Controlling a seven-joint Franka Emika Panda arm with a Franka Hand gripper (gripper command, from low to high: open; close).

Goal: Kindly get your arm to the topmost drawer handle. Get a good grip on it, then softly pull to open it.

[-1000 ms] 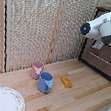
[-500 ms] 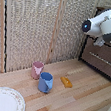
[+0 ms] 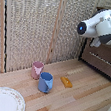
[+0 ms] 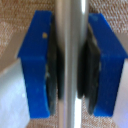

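The arm (image 3: 103,25), glossy white with rounded segments and a dark round joint cap, is seen at the upper part of the exterior view's right, reaching toward the dark brown wooden drawer (image 3: 102,59) set there above the desk (image 3: 80,100). In the wrist view the hand (image 4: 70,62) is closed onto the drawer handle (image 4: 70,30), a slim, smooth silver bar clamped between dark pads (image 4: 54,65) backed by blue blocks. On the pale wooden planks a pink cup (image 3: 37,69), a blue mug (image 3: 45,82), a small orange block (image 3: 66,82) and a patterned white plate (image 3: 3,101) are laid out before a woven screen (image 3: 35,23).
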